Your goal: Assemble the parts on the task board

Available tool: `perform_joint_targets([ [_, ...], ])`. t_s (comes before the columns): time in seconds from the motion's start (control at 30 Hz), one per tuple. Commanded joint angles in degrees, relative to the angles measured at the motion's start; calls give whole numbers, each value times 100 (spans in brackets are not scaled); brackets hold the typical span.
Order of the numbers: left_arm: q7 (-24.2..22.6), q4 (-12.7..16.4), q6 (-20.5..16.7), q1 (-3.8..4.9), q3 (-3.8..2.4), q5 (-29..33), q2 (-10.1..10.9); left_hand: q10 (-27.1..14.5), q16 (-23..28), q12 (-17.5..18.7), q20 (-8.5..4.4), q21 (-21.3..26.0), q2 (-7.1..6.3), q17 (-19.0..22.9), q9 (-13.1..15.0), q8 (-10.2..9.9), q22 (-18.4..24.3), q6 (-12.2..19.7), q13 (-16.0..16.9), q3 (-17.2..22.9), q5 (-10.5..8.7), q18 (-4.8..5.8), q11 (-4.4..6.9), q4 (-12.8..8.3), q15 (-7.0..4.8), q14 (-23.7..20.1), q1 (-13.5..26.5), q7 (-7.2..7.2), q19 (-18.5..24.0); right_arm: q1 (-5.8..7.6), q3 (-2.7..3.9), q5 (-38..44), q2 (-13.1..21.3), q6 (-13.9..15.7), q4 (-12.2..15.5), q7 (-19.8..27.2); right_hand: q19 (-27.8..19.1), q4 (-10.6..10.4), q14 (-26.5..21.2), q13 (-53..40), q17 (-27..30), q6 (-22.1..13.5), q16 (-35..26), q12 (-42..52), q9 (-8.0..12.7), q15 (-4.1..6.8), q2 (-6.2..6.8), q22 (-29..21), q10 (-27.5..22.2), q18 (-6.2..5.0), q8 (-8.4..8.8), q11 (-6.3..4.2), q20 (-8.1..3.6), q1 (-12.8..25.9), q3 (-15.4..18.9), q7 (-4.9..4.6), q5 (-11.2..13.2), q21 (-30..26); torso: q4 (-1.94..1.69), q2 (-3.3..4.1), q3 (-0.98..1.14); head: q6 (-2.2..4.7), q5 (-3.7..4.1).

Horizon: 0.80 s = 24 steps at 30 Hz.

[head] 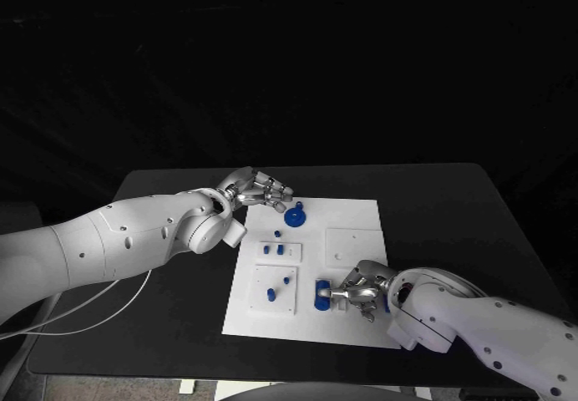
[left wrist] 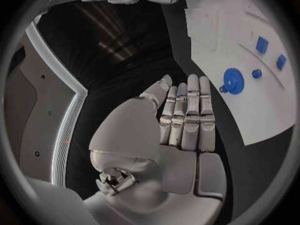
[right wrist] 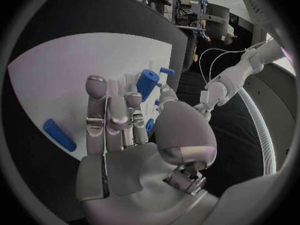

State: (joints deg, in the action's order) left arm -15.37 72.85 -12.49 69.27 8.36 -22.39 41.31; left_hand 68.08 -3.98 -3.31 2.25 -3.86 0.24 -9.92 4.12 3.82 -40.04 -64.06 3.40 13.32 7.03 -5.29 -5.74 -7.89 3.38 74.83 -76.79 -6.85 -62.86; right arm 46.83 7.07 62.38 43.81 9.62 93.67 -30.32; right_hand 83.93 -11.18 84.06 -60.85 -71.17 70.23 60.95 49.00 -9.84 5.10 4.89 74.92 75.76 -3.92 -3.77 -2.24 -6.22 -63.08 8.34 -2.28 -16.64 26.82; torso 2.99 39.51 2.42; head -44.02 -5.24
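Note:
The white task board (head: 362, 213) lies in the middle of the black table. On it are a blue gear (head: 296, 219), a small blue peg (head: 278, 234), two small blue blocks (head: 276, 248) and a blue cylinder (head: 321, 295). My left hand (head: 256, 189) hovers at the board's far left corner, its fingers (left wrist: 187, 110) straight and holding nothing, with the gear (left wrist: 234, 80) just beyond them. My right hand (head: 359, 288) is over the board's near part. It hovers shut and empty near the cylinder (right wrist: 147, 82).
A blue bar (right wrist: 59, 135) lies flat on the board beside my right hand. More blue pieces (head: 273, 288) sit on a raised plate at the board's near left. Bare black table surrounds the board on all sides.

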Motion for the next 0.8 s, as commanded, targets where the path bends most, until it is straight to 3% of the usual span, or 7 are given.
perform_joint_targets([
  [0.03, -22, 9, 82, 1, -3, 36, -1, -45, 17, -23, -6, -26, 6, -5, 8, -12, 4, 41, 0, -4, 29, 101, 0, 30, -2, 40, 35, -12, -30, -7, -3, -56, 22, -51, 40, 191, 269, -18, 10, 0, 3, -32, -29, -6, -10, 32, 78, 123, -18, 32, 8, -9, -44, -77, -25, -9, -6, 0, 3, 0, 5, 5, 3],
  [0.2, -20, 9, 88, 1, -2, 36, 2, -45, 17, -23, -6, -26, 6, -5, 8, -12, 4, 41, 0, -4, 29, 101, 0, 30, -2, 40, 35, -12, -30, -7, -2, -64, 82, -157, 105, 266, 268, 220, 8, -10, -6, -18, -24, 3, -6, 33, 75, 128, -13, 38, 11, -9, -46, -186, 24, -9, -31, 18, 5, -2, 3, 1, 7],
  [0.43, -18, 4, 95, 1, -2, 36, 3, -46, 17, -24, -7, -29, -2, -10, 10, -11, 67, 41, 0, 5, 29, 102, 0, 42, -3, 39, 21, -12, -43, -8, -2, -60, 114, -320, 141, 328, 262, 743, -2, -25, -17, 2, -24, 8, 40, 32, 45, 138, -27, 36, 11, -4, -47, -461, -57, -20, -124, -9, 0, 0, 1, 1, 17],
  [0.6, -12, 5, 98, 1, -1, 36, 9, -46, 17, -24, -7, -29, -2, -10, 10, -11, 67, 41, 0, 5, 29, 102, 0, 42, -3, 39, 21, -12, -43, -8, -2, -19, 109, -336, 140, 308, 263, 848, -3, -31, -20, 19, -23, 17, 54, 34, 15, 145, -22, 37, 11, -9, -46, -483, -84, -15, -125, -13, -2, 0, 0, 0, 19],
  [0.8, -8, 10, 113, 1, 0, 36, 10, -46, 17, -24, -7, -29, -2, -10, 10, -11, 67, 41, 0, 5, 29, 102, 0, 42, -3, 39, 21, -12, -43, -8, -2, 96, 88, -272, 121, 187, 274, 1101, 16, -36, -26, 94, -12, 29, 81, 48, -75, 165, 6, 53, 14, -31, -59, -525, -524, 16, 30, 34, -3, -1, -5, 3, 19],
])
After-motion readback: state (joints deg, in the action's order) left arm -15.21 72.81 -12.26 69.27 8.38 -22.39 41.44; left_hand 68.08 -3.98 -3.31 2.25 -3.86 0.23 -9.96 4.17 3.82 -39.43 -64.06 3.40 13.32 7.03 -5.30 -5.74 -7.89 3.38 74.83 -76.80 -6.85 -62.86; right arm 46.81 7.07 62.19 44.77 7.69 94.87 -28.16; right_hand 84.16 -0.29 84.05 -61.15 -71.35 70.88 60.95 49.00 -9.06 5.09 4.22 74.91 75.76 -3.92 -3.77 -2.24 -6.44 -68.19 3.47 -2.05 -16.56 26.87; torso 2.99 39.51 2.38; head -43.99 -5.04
